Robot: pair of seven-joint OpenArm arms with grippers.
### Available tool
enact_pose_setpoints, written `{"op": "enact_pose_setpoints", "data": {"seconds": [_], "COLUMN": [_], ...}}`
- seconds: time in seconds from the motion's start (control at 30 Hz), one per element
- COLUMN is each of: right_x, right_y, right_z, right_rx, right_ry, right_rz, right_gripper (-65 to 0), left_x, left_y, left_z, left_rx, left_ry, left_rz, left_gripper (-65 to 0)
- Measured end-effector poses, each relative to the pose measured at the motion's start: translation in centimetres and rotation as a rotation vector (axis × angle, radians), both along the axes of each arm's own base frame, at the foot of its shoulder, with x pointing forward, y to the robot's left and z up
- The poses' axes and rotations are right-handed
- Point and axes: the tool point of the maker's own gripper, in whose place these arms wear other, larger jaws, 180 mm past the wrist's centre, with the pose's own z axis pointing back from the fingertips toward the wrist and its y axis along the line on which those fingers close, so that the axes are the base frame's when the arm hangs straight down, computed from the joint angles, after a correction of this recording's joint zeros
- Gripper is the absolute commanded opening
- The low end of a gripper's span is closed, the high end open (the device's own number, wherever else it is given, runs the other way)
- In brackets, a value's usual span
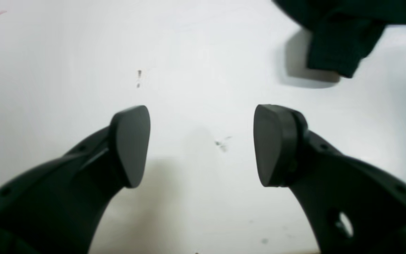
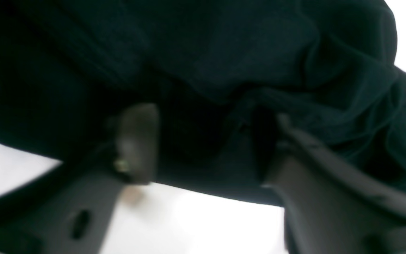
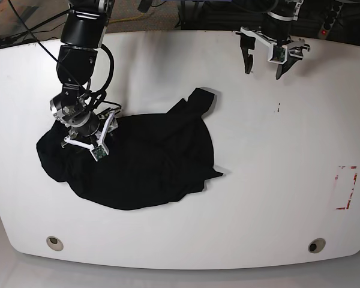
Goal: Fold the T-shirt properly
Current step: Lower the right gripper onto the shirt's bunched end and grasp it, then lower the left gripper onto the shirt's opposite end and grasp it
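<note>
The black T-shirt (image 3: 150,156) lies crumpled on the white table (image 3: 276,180), left of the middle, with one sleeve poking up toward the back. No print shows. My right gripper (image 3: 87,141) is down on the shirt's left part. In the right wrist view its fingers (image 2: 137,141) stand apart with a fold of the T-shirt (image 2: 224,53) between them, so the right gripper (image 2: 210,141) is open. My left gripper (image 3: 263,66) hovers open over bare table at the back right, holding nothing. In the left wrist view the left gripper (image 1: 201,141) frames white table, and a corner of the T-shirt (image 1: 340,38) shows at the top right.
A red tape outline (image 3: 346,187) marks the table near its right edge. Two round holes (image 3: 55,242) (image 3: 315,245) sit near the front edge. A small dark mark (image 3: 279,108) lies below the left gripper. Cables run behind the table.
</note>
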Motion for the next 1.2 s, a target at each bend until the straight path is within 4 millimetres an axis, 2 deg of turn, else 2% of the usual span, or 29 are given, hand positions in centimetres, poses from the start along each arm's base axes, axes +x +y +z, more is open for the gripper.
{"op": "enact_pose_setpoints", "data": {"seconds": [0.17, 0.37, 0.5, 0.6, 0.7, 0.87, 1.07, 1.2], "right_x": [0.1, 0.1, 0.4, 0.6, 0.5, 0.9, 1.7, 1.9], "right_y": [0.0, -2.5, -2.1, -1.5, -1.6, -1.8, -1.9, -2.3], "right_z": [-1.6, -1.3, -1.2, -1.1, -1.2, 0.1, 2.3, 3.7], "right_rx": [0.028, 0.052, 0.059, 0.074, 0.068, 0.043, 0.025, -0.004], "right_ry": [0.046, 0.034, 0.030, 0.027, 0.030, -0.006, -0.068, -0.082], "right_rz": [-0.013, -0.105, -0.105, -0.093, -0.094, -0.090, -0.086, -0.099], "right_gripper": [-31.7, -33.8, -45.8, -55.3, -65.0, -65.0, -65.0, -65.0], "left_x": [1.5, 2.9, 4.6, 5.9, 7.3, 9.1, 9.7, 9.0], "left_y": [-1.1, -4.9, -7.0, -8.0, -8.8, -9.8, -11.3, -13.0], "left_z": [0.6, 1.6, 2.5, 2.0, 1.8, 1.3, -0.7, -1.5], "left_rx": [-0.018, -0.068, -0.088, -0.078, -0.063, -0.060, -0.043, -0.051], "left_ry": [-0.041, -0.090, -0.125, -0.073, -0.046, -0.001, 0.047, 0.069], "left_rz": [-0.020, -0.149, -0.202, -0.222, -0.243, -0.245, -0.294, -0.342], "left_gripper": [-22.2, -21.9, -21.8, -21.8, -21.7, -21.7, -21.7, -21.7]}}
